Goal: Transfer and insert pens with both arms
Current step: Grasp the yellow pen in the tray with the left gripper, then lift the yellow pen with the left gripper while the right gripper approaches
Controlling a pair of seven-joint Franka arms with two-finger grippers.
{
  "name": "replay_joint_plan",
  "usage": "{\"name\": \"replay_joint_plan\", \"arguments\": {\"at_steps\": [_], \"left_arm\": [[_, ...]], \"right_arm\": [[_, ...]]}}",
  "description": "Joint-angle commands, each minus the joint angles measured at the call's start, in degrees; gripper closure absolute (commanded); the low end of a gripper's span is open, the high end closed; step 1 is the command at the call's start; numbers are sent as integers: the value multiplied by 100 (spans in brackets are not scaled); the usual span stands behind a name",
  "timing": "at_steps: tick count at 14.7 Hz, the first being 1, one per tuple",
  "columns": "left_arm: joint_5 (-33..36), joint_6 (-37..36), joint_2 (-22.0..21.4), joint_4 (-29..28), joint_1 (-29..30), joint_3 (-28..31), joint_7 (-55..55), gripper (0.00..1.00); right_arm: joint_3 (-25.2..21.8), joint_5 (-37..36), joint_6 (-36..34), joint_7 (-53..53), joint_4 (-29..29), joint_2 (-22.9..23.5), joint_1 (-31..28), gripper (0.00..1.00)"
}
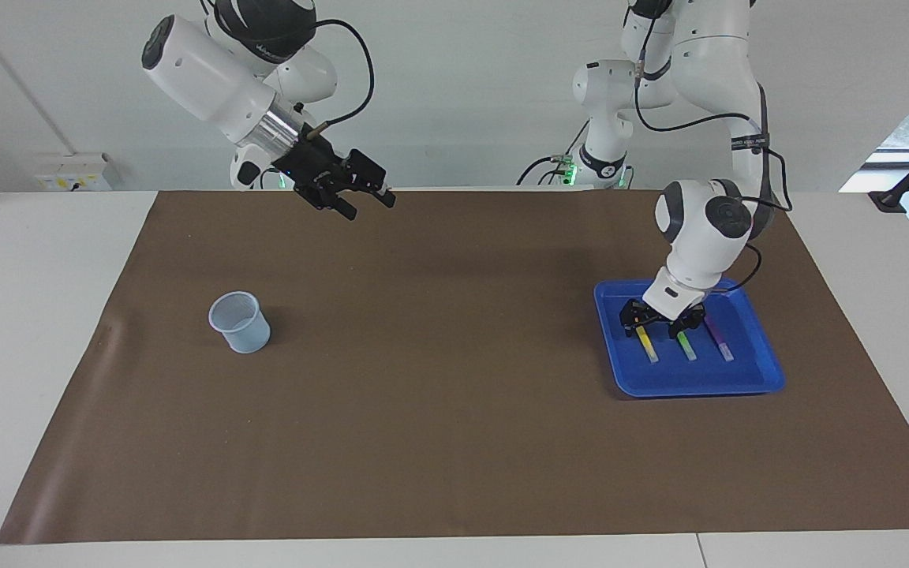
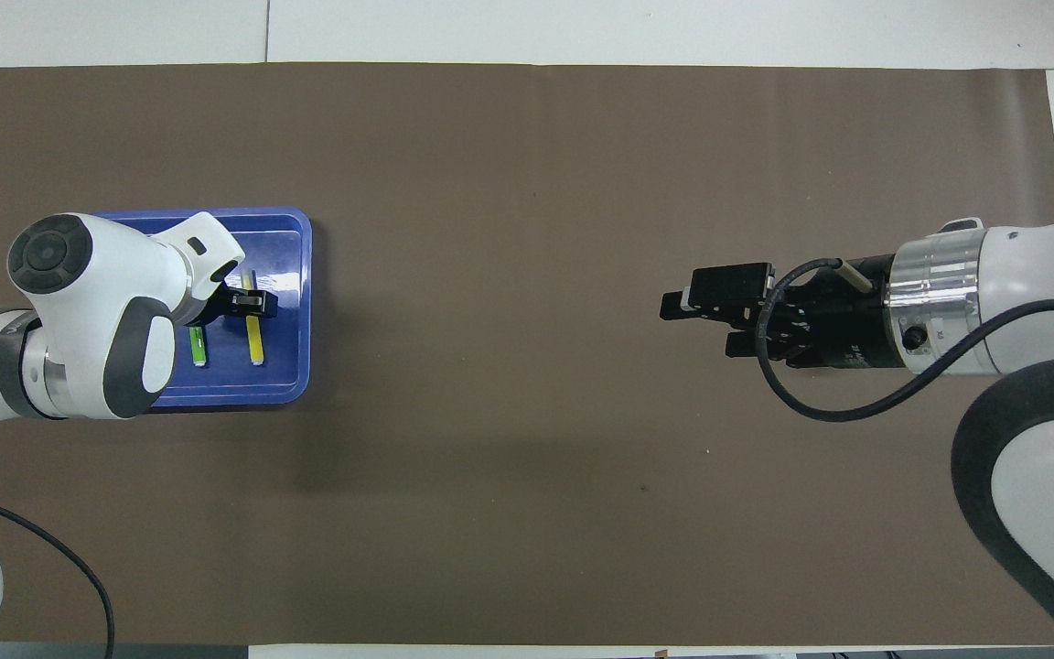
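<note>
Three pens lie side by side in a blue tray (image 1: 766,377) at the left arm's end of the worktop (image 1: 44,331): a yellow pen (image 1: 645,345), a green pen (image 1: 686,345) and a purple pen (image 1: 718,339), pale cap ends pointing away from the robots.

Surface: white worktop covered by a brown mat (image 1: 439,410) that leaves white margins at both ends. Room: plain pale wall at the robots' side.

Pale plastic cup (image 1: 240,321): upright on the mat toward the right arm's end, well apart from the tray.

Left hand (image 1: 660,322): down inside the tray over the yellow and green pens, its fingers straddling the nearer part of the yellow pen. Whether the fingers touch or grip that pen cannot be told; the gap between them looks moderate.

Right hand (image 1: 366,203): raised over the mat about midway front to back, between cup and tray, fingers spread wide, holding nothing.

Open room: the mat between cup and tray is bare, as is the whole strip farthest from the robots. The tray sits inside the mat's edge.
</note>
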Motion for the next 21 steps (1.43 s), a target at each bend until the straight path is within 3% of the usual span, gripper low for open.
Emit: {"name": "replay_joint_plan", "arguments": {"at_steps": [1, 3, 5, 7, 12, 17, 21], "left_arm": [[121, 137, 7, -105, -53, 28, -200, 63], [121, 120, -2, -132, -62, 28, -219, 79], [121, 146, -46, -281, -62, 28, -245, 82], [121, 85, -46, -255, -62, 37, -420, 100], [112, -406, -484, -54, 17, 55, -1044, 100], [42, -1926, -854, 824, -70, 29, -2684, 100], [-607, -2542, -925, 1510, -412, -51, -4301, 100]], "right_arm": [[165, 79, 68, -14, -165, -145, -6, 0], [306, 79, 50, 118, -182, -163, -6, 0], [315, 79, 120, 451, -165, -154, 73, 0], [315, 79, 208, 488, -164, -154, 82, 0], [324, 114, 252, 497, -173, -154, 82, 0], [333, 517, 805, 514, -304, -163, 302, 0], [333, 975, 928, 505, -375, -207, 311, 0]]}}
